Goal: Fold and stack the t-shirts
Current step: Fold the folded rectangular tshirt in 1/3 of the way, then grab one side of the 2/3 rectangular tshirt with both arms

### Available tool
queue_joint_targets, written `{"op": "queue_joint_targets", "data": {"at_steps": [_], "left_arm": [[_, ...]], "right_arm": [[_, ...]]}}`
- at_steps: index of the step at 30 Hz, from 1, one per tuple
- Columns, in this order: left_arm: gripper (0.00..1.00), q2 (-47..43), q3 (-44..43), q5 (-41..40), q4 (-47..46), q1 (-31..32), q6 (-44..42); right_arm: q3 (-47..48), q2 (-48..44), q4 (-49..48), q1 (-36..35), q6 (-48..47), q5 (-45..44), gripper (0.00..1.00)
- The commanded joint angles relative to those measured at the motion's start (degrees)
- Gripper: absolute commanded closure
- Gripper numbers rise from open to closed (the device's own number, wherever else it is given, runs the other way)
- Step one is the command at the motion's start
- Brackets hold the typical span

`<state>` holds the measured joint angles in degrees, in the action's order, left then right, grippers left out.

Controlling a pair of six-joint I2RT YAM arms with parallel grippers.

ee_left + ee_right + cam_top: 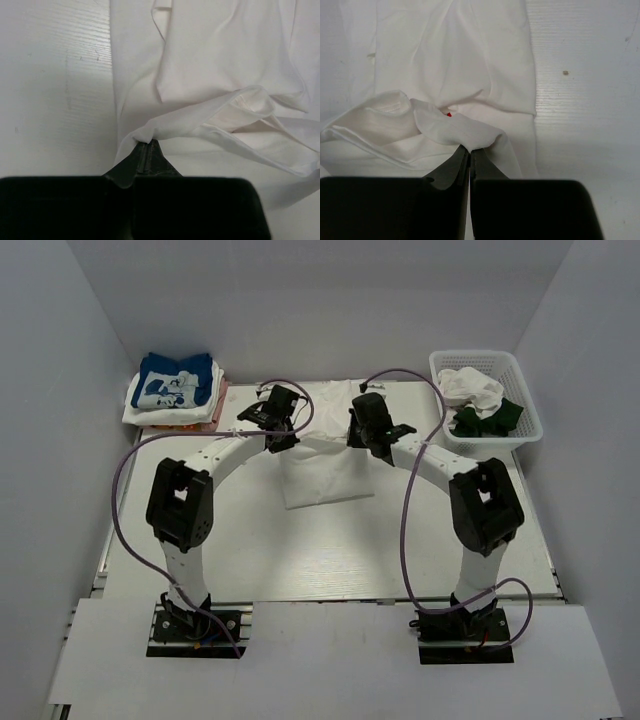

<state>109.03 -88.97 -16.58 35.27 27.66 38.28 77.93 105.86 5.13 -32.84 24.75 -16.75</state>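
Mid-table: soft white cloth t-shirt [322,480] is pinched.
Left gripper [148,146]: closed on its edge.
Right gripper [470,149]: likewise.
Risk: hold could be lost if pulled unevenly.

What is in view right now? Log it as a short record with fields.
left gripper: shut on white t-shirt
right gripper: shut on the same shirt
white t-shirt: held partly off the table between the arms
folded stack: far left corner, blue shirt on top
basket: far right, holds loose clothes
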Motion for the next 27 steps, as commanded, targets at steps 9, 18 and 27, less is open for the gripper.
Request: {"op": "queue_joint_targets", "data": {"at_steps": [9,18,27], "left_arm": [[0.00,7.0,-13.0,2.8,1.8,-3.8,-4.1],[0.00,-8.1,14.3,14.8,-5.5,-1.9,-3.6],[0.00,-16.4,36.0,26.4,-15.6,-0.9,-3.3]], "right_arm": [[15.8,8.8,5.1,3.0,-4.2,6.6,0.10],[-12.3,-8.4,-2.7,3.2,1.1,13.9,0.10],[-28.1,-14.7,-6.3,6.1,2.9,18.6,0.10]]}}
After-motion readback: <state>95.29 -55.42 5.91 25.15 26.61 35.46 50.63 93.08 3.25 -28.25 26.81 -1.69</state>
